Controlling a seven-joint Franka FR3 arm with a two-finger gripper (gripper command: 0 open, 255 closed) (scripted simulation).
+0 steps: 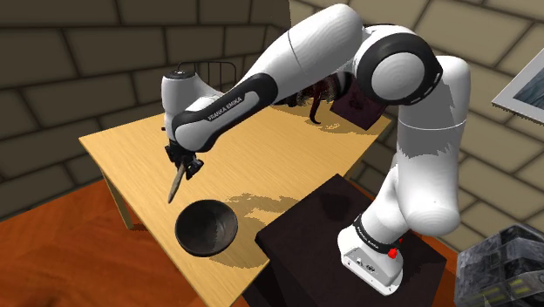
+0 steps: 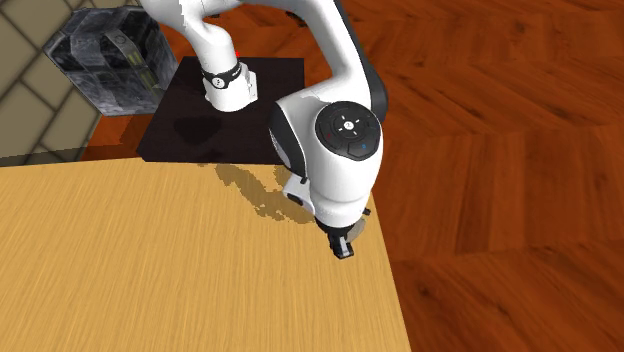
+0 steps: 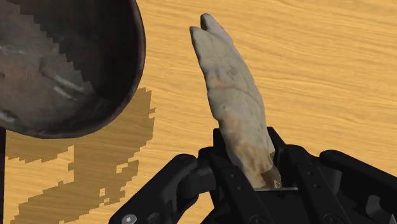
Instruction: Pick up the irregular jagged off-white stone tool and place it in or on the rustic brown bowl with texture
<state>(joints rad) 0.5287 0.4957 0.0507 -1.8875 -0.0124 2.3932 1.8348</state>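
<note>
Beside bowl, hand grips stone tool

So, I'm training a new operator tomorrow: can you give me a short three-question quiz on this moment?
1. True or false: the claw is shut on the off-white stone tool.
2. The dark brown bowl is: A) holding the tool; B) empty, standing on the table; C) down on the floor.
3. Fill in: the tool hangs tip-down from the claw, beside the ____.
Key: 1 true; 2 B; 3 bowl.
</note>
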